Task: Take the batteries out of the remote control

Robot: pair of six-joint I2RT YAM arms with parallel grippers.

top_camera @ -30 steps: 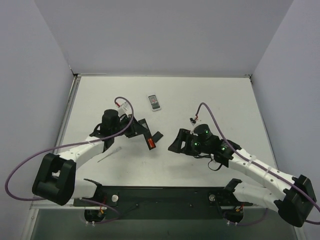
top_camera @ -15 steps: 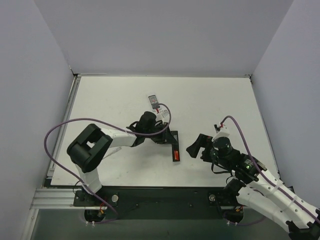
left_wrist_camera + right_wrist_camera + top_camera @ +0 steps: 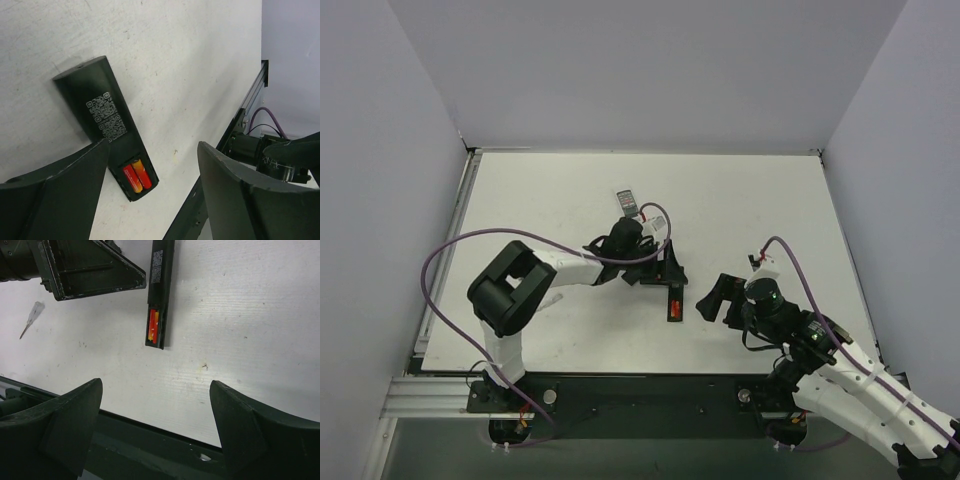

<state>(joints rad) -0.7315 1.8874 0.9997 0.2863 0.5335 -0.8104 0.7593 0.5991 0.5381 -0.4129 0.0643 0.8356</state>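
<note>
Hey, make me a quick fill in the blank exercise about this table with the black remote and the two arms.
The remote control holds ____ batteries.
The left hand and the right hand are both ____.
The white remote lies ____ from the arm bases than the black one.
Missing words: two; open; farther.

I count two grippers over the table, the left gripper and the right gripper, and two purple cables. There are two remotes: one long black remote control and one short white remote. Two red batteries sit side by side in the black one's recess, and I see one small clear pointed stick.
</note>
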